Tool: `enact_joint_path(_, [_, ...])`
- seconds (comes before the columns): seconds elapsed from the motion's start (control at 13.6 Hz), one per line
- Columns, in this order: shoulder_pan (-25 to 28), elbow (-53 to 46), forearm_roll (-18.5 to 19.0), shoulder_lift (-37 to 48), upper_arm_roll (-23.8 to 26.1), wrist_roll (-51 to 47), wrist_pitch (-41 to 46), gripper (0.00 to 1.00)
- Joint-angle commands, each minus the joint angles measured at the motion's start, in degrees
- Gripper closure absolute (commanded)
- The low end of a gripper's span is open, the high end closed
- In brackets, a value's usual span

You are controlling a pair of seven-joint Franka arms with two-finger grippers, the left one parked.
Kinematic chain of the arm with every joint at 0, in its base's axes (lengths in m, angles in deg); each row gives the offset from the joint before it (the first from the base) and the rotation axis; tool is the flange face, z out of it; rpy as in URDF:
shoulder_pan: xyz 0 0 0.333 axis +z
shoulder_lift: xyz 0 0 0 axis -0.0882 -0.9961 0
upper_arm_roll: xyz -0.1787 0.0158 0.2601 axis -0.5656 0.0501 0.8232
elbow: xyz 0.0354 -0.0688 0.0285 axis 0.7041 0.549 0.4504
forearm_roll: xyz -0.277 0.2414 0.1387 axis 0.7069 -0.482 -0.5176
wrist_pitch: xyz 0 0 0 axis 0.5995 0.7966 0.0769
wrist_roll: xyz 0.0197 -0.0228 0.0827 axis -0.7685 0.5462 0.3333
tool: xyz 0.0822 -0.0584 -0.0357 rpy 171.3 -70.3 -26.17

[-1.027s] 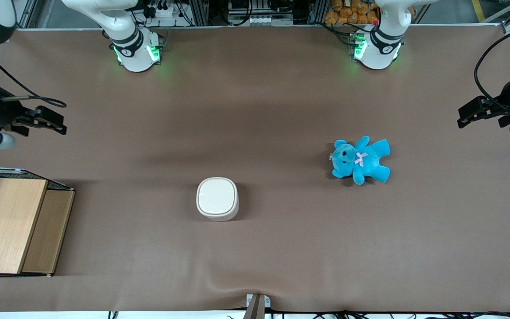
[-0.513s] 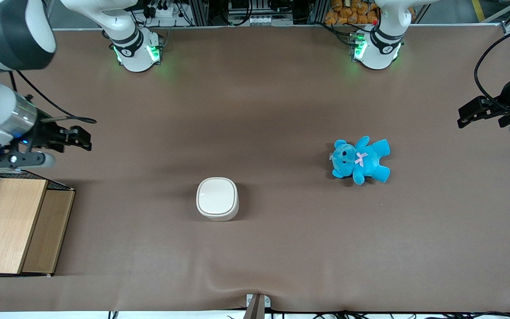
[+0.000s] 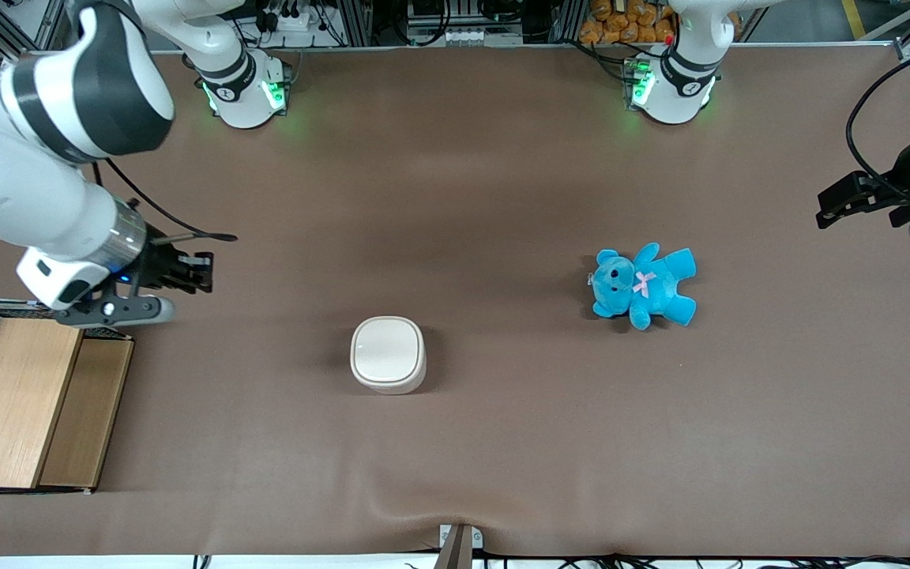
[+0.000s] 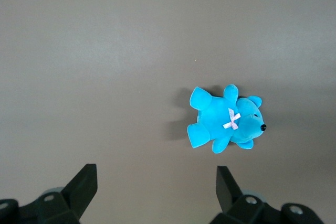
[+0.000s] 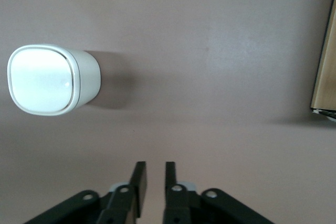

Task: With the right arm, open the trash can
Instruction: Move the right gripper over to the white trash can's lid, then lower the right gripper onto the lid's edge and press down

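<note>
- My gripper (image 3: 204, 271) hangs above the brown surface (image 3: 455, 182) toward my working end, carrying nothing, and it touches none of the things there.
- Its two black fingers (image 5: 139, 182) stand close together, with only a narrow slit between them.
- The trash can (image 3: 388, 355) sits upright near the middle of the surface, its smooth cream-white lid down flat and shut.
- The trash can is nearer the front camera than my gripper and well apart from it, with bare surface between us.
- From my wrist I see the trash can (image 5: 51, 80) from above, rounded-square, casting a soft shadow beside it.
- A wooden box (image 3: 24, 399) with wire mesh stands at my end of the surface, just nearer the front camera than my wrist.
- A blue teddy (image 3: 643, 286) with a pink bow lies on its back toward the parked arm's end, well apart from the trash can.
</note>
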Motion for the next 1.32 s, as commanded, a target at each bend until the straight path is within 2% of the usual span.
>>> enact_joint_path(0.0, [3.0, -2.1, -0.9, -2.3, -0.2, -3.7, -1.4, 0.9])
enact_joint_path(0.37, [5.1, -2.2, -1.1, -5.4, -0.2, -7.4, -6.3, 1.0])
enact_joint_path(0.73, [8.5, -3.2, -1.1, -12.0, -0.2, -9.3, -15.1, 1.0])
enact_joint_path(0.95, [11.6, -4.2, -1.0, -16.4, -0.3, -16.1, -22.9, 1.0])
enact_joint_path(1.25, [13.3, -7.5, -0.5, -20.8, -0.4, -17.0, -25.4, 1.0])
